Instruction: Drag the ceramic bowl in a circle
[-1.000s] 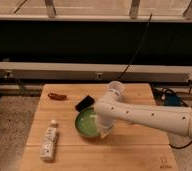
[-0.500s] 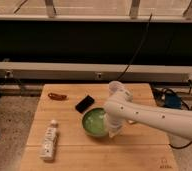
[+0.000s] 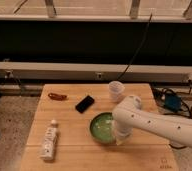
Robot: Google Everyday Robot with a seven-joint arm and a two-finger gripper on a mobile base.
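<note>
Gripper (image 3: pixel 120 136) down at the right rim of the bowl (image 3: pixel 102 128)

Your bowl sits front-centre on the table (image 3: pixel 71 152). The arm probably reaches over it so the rim can be hauled round in a loop, but I can't tell if the gripper is clamped or loose. The phone (image 3: pixel 84 103) and cup (image 3: pixel 116 91) are close to that path. The table is wooden, with speckled floor around it and a dark wall with cables behind.
</note>
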